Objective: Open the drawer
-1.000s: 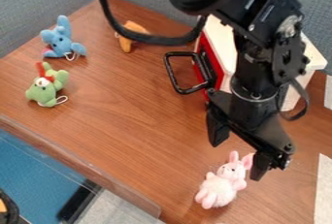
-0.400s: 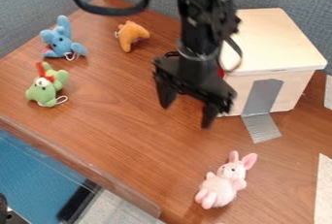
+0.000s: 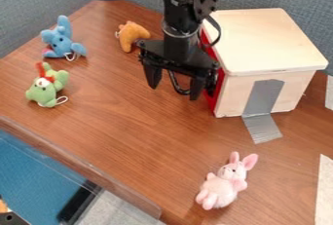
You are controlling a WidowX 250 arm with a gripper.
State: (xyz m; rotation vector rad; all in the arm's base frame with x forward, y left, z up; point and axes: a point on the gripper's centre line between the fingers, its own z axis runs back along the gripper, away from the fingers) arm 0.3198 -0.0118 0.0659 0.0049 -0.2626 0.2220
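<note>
My gripper (image 3: 174, 88) hangs in front of the red drawer front, its two fingers apart and pointing down, with nothing visible held between them. Behind and between the fingers shows the lower part of the black drawer handle (image 3: 179, 89); the arm hides the rest of it. The red drawer front (image 3: 215, 90) is on the left side of the pale wooden box (image 3: 260, 41). Whether the fingers touch the handle I cannot tell.
A blue plush toy (image 3: 61, 40), a green one (image 3: 46, 88) and an orange one (image 3: 132, 35) lie to the left. A pink plush rabbit (image 3: 222, 184) lies at the front. Grey tape (image 3: 263, 103) runs from the box onto the table (image 3: 130, 136).
From the right, above the rabbit, my gripper has moved left and back across the box to the handle. The box and toys have stayed put.
</note>
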